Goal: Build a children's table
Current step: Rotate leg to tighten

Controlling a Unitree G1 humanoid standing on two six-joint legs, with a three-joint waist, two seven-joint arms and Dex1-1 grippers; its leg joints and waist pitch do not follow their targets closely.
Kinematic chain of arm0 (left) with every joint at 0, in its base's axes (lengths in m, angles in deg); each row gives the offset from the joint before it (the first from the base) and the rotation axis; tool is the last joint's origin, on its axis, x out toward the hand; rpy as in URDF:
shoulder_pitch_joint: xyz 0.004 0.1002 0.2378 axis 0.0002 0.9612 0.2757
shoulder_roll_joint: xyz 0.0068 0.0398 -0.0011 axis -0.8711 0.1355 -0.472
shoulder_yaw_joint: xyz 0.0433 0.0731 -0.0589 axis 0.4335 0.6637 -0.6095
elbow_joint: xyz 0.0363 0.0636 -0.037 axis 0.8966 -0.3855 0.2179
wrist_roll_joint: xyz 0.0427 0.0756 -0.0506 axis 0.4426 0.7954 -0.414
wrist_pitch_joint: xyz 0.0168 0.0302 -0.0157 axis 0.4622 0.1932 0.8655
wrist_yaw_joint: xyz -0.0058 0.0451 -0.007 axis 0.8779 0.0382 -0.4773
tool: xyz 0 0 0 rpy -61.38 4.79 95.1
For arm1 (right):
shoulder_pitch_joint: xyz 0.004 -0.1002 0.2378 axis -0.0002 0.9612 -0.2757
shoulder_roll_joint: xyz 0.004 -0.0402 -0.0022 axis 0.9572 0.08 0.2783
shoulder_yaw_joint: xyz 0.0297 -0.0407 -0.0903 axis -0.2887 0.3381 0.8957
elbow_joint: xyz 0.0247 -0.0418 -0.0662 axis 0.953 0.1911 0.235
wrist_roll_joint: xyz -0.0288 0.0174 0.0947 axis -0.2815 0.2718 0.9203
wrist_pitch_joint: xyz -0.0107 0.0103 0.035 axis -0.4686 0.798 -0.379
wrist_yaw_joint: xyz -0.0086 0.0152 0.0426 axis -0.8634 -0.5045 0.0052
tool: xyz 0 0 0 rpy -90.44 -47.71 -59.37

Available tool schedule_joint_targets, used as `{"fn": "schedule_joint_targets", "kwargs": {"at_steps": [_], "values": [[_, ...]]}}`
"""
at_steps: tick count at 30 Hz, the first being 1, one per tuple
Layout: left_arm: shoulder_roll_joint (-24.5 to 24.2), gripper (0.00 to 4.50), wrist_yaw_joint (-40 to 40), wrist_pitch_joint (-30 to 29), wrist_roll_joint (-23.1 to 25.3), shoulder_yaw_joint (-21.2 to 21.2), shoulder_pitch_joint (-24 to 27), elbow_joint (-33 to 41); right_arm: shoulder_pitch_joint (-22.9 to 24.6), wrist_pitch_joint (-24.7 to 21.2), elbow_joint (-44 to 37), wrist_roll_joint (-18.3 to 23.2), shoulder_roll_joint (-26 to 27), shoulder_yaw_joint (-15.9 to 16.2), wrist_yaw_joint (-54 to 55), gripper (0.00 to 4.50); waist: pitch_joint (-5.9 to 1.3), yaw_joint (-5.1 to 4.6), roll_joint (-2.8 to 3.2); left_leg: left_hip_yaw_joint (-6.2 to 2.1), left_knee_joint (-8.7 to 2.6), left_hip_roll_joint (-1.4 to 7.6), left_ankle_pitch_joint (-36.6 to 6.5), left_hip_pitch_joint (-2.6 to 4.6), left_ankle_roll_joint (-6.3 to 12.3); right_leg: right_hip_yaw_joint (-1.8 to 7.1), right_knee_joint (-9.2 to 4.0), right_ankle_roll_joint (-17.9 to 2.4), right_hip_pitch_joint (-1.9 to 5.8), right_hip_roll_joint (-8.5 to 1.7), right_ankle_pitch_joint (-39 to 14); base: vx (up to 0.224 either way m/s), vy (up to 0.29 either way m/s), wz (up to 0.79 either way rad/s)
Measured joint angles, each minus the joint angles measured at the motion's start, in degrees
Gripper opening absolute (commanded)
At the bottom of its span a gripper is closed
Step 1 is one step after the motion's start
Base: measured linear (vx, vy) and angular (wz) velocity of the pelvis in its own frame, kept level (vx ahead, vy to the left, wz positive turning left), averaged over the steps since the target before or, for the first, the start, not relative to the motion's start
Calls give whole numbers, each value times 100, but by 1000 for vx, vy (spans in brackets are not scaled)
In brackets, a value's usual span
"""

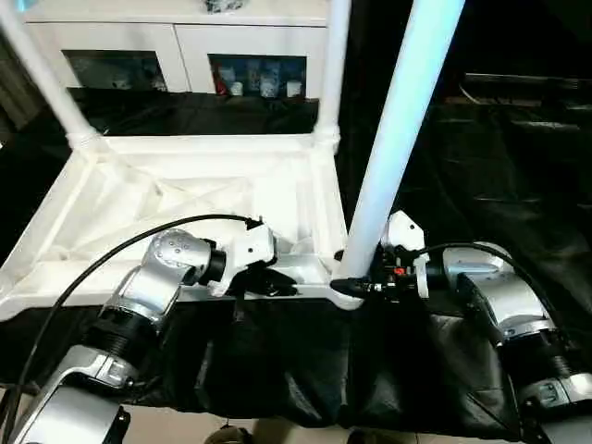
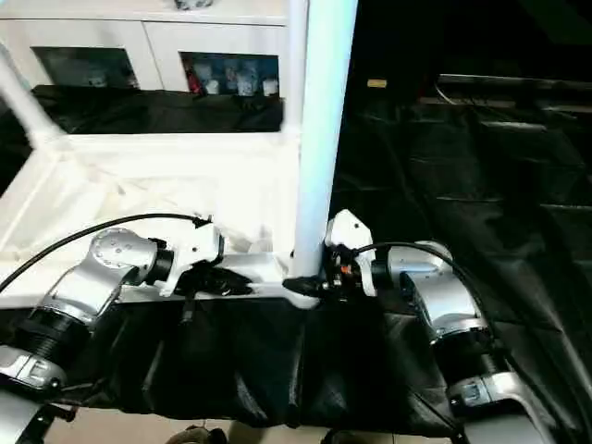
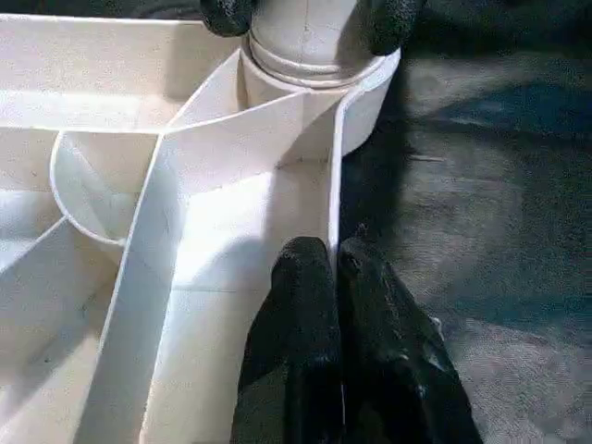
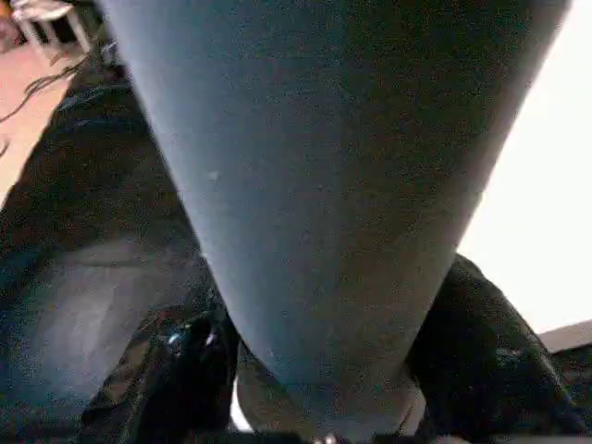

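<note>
Item 1, tabletop (image 1: 185,199): white plastic rectangle, lying underside up on the black cloth (image 1: 481,166), ribs exposed, occupying the left and centre of the scene. Judged light but stiff; the ribs and rim offer the firmest purchase, the smooth plastic likely slippery.

Item 2, near-right leg (image 1: 402,129): long tapered white tube, standing upright in the near-right corner socket (image 3: 310,69), top out of frame. Judged light, rigid, slick; best taken low, just above the socket, where leverage is least.

Item 3, far-right leg (image 1: 333,65) and far-left leg (image 1: 42,74): both seated in the far corner sockets, the left one leaning outward.

Item 4, white cabinet (image 1: 176,37): glass doors, far side, behind the tabletop.

Item 5, right gripper (image 1: 356,287): fingers set either side of the near-right leg at its base, closed around it at about half spread.

Item 6, left gripper (image 3: 338,305): fingers pressed together, pinching the tabletop's near rim just left of the near-right socket
</note>
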Motion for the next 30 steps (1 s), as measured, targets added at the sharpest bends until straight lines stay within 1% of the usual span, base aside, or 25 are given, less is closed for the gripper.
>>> {"fn": "schedule_joint_targets", "kwargs": {"at_steps": [4,8,10,14,17,18,20,22,25,29,30], "values": [[-14,0,28,52,-5,0,0,-26,5,19,-37,-7,5,22,-13,204,1,0,-10,8,6,-4,0,8,0,28,27,18,-3,1,-13,0,0,0],[11,0,19,62,-6,0,-1,-59,96,-6,-113,0,50,16,30,200,-1,2,-12,14,6,-7,0,12,0,55,33,28,-4,7,-18,0,0,0],[54,0,-21,40,-2,0,-1,-67,216,-91,-286,7,68,-46,182,199,-5,10,-20,17,6,-7,0,13,0,83,34,32,-3,21,-21,0,0,0],[173,0,-400,-156,64,-43,-1,-61,395,-231,-334,-2,361,-316,884,198,-16,-19,-44,17,9,-7,0,23,-1,106,34,42,4,36,-27,0,0,0],[367,0,-931,-374,189,-124,-1,-37,470,-274,-257,-83,750,-594,1881,198,-9,-102,-56,15,8,-13,0,26,-1,112,27,62,3,38,-39,0,0,0],[502,0,-1237,-508,279,-167,-2,-11,481,-316,-200,-169,1041,-780,2459,198,-8,-155,-58,11,8,-15,0,29,-1,112,24,63,2,38,-40,0,0,0],[704,0,-1649,-680,393,-189,-3,31,471,-370,-144,-275,1351,-962,3228,197,-6,-201,-61,0,10,-20,0,32,-1,106,13,66,0,37,-41,0,0,0],[863,0,-1898,-816,403,-190,-3,40,425,-380,-65,-318,1470,-1004,3673,196,-4,-244,-57,-22,1,-21,-1,32,-1,83,-32,68,6,39,-42,0,0,0],[1105,0,-2381,-1012,519,-246,-10,37,205,-380,221,-484,1877,-1182,4517,196,4,-323,-43,-66,-6,-23,-1,20,-1,79,-104,67,14,70,-42,0,0,0],[1322,0,-2806,-1179,652,-298,-42,20,-33,-324,543,-657,2219,-1314,5299,196,19,-368,-22,-138,-10,-39,-1,9,1,35,-212,67,43,81,-42,0,0,0],[1363,0,-2881,-1192,676,-298,-59,1,-96,-268,648,-687,2262,-1328,5431,196,26,-388,-9,-156,-16,-46,-2,9,1,16,-252,67,56,79,-42,0,0,0]]}}
